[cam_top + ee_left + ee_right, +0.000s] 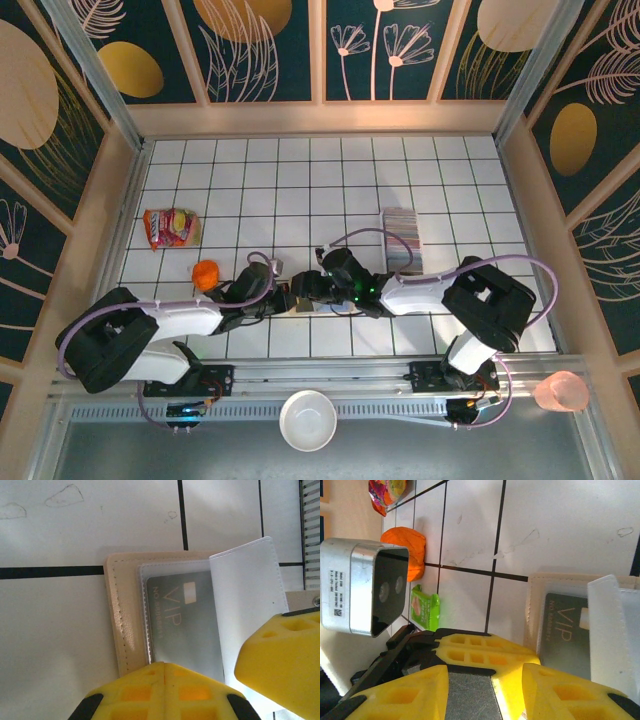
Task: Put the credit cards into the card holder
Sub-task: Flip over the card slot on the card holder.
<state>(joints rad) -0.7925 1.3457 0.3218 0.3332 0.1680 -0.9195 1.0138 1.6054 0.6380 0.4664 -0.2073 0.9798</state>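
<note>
At table centre, a tan-beige folding card holder (121, 630) is lying open.
Left gripper (165, 674) is pressing together at its nine o'clock; right gripper (485, 681) is standing spread.

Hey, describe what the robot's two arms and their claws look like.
The left arm and right arm have white shells, black joints and lavender cables. The left claw and right claw have chunky yellow fingers with rectangular pockets on black mounts.
</note>
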